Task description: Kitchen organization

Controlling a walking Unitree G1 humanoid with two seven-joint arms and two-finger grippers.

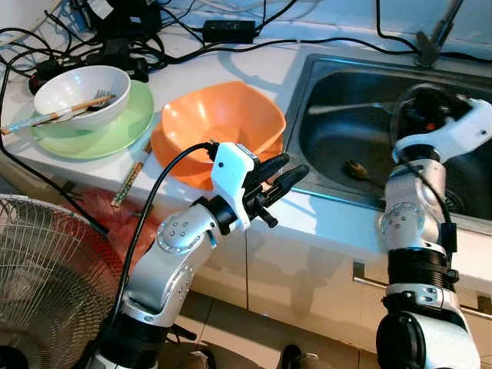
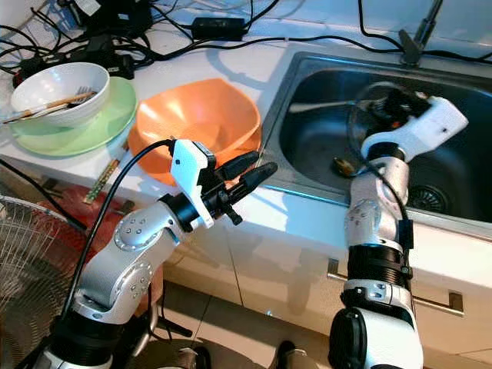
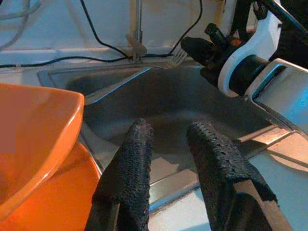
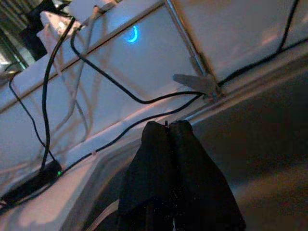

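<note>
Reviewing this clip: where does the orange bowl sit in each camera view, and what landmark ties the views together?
Left eye view: orange bowl on the counter, centre-left, beside the sink.
Right eye view: orange bowl left of centre, above the left gripper.
Left wrist view: bowl rim beside the fingers.
Right wrist view: not in it.
Shared landmark: the steel sink.

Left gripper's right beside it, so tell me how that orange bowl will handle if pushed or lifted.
The orange bowl looks like thin plastic, so probably light and unlikely to break. Its glossy, sloped wall may slip between the left gripper fingers. It sits on smooth white counter near the sink, so a push would likely slide it.
</note>
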